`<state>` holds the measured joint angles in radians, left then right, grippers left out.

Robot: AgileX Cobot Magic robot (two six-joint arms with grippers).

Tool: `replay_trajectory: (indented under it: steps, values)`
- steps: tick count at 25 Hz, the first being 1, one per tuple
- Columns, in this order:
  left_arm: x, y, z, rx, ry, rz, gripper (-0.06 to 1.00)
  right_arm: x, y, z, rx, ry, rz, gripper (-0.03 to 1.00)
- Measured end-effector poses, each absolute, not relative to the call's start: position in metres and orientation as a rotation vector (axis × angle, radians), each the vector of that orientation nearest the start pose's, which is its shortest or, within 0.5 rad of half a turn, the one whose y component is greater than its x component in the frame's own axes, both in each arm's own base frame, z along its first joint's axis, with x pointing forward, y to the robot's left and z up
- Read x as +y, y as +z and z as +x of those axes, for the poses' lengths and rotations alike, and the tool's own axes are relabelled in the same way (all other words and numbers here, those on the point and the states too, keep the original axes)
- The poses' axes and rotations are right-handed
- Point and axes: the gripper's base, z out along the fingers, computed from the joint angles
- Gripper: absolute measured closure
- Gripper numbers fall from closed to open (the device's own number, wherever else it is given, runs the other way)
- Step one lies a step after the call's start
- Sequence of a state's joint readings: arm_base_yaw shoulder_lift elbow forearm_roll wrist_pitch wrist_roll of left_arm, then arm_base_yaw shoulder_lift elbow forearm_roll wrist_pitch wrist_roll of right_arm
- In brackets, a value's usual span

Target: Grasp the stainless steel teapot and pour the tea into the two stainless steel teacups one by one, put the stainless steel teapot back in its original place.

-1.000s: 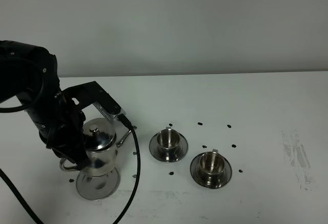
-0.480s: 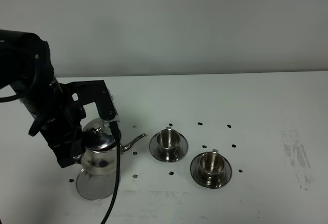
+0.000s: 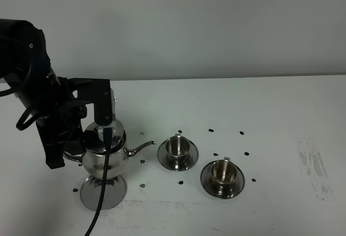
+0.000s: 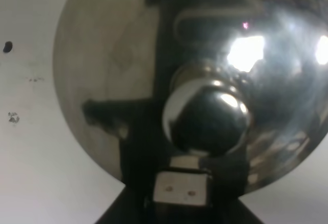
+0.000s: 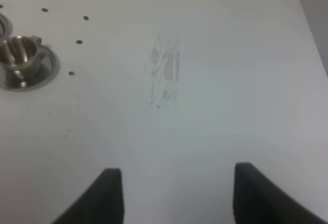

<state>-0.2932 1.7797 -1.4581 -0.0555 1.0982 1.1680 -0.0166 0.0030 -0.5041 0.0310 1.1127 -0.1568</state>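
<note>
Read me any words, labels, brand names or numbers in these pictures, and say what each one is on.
None: no view shows readable text. The teapot, the two teacups and the large saucer are plain steel. The black dots and the grey smudge on the table are marks, not writing.

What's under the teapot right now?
The round steel saucer, ringed by black dots, lies below the teapot, which looks lifted off it. The pot's body covers the saucer's far edge; the pot's underside isn't visible.
</note>
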Motion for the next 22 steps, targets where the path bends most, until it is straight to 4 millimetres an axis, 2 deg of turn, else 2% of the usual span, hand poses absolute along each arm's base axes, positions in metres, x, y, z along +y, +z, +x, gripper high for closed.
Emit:
replay_trajectory:
  steps: [9,22]
  values:
    - [-0.098,0.267,0.358,2.061,0.128,1.985,0.68,0.003,0.274,-0.007,2.090,-0.067,-0.149,0.48]
    - [-0.100,0.267,0.368,1.987,0.184,1.969,0.68,0.003,0.274,-0.007,2.090,-0.067,-0.149,0.48]
